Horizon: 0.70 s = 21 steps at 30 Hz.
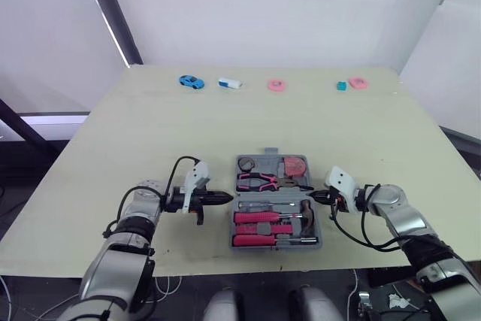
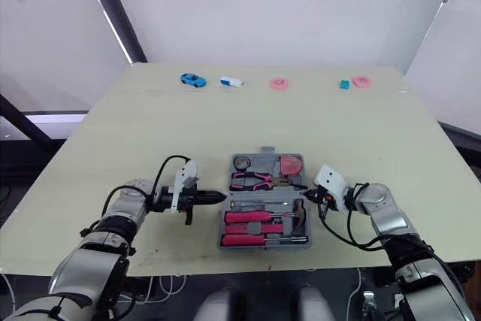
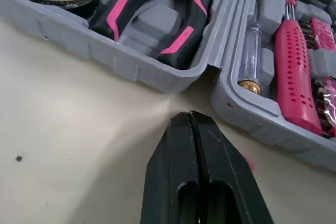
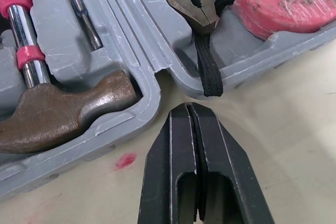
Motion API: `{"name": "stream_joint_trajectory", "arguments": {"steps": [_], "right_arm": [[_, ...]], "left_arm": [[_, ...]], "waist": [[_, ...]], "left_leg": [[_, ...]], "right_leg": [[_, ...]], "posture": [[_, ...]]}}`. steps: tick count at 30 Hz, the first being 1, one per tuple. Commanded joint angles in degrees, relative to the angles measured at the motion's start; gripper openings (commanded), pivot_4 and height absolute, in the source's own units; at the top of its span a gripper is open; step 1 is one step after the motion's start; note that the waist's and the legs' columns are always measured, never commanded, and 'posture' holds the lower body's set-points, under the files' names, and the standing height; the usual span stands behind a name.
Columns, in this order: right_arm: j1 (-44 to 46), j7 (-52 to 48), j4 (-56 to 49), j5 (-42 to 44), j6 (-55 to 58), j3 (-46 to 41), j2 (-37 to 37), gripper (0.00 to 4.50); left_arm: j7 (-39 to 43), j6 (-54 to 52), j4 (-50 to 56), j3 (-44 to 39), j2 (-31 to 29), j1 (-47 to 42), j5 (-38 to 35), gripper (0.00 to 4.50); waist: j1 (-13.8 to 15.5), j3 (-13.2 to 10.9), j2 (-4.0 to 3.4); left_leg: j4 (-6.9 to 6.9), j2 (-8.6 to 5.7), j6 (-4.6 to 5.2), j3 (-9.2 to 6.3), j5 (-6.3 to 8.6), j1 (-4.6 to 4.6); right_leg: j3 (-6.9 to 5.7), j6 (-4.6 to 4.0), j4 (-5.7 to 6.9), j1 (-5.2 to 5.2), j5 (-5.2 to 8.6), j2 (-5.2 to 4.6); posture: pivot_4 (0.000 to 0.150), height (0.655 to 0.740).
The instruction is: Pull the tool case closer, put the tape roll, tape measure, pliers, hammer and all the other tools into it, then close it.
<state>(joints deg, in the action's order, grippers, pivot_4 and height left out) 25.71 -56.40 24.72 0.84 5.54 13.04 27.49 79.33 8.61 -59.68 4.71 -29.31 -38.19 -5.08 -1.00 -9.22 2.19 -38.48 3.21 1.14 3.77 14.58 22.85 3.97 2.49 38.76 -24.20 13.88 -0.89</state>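
Open tool case flanked by two closed grippers near the front edge of the table

The case is seen lying flat and open in the near middle of the table, with the tape roll, pliers and pink tape measure seated in its far half, and the hammer and screwdrivers laid in its near half. The left gripper is held just beside the case's left side at the hinge line, its fingers pressed together on nothing; the right gripper is held just beside the right side, likewise pressed together and empty. A blue toy car, a white object, two pink rings and a teal block are lined up along the far edge, well apart from the case
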Motion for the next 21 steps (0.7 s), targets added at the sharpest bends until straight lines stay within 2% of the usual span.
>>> {"name": "stream_joint_trajectory", "arguments": {"steps": [1, 21], "right_arm": [[0.30, -0.18, 0.02, -0.44, -0.76, 0.37, -0.17, 0.00], [0.35, -0.73, 0.42, -0.90, -1.46, 0.50, -0.80, 0.00]], "left_arm": [[-1.42, 1.20, -2.03, 0.77, 1.46, -0.42, 1.85, 0.05], [0.49, 0.87, -1.48, 1.98, 5.57, -0.89, 3.50, 0.05]], "waist": [[0.09, 0.02, -0.01], [0.12, 0.08, -0.07]], "left_leg": [[0.00, 0.00, 0.00, -0.01, 0.00, -0.03], [-0.04, -0.03, 0.00, -0.10, 0.00, -0.10]], "right_leg": [[0.00, 0.00, 0.00, 0.03, 0.00, 0.00], [-0.06, 0.01, -0.02, 0.17, 0.00, -0.01]], "posture": [[0.150, 0.7400], [0.150, 0.7400]]}}
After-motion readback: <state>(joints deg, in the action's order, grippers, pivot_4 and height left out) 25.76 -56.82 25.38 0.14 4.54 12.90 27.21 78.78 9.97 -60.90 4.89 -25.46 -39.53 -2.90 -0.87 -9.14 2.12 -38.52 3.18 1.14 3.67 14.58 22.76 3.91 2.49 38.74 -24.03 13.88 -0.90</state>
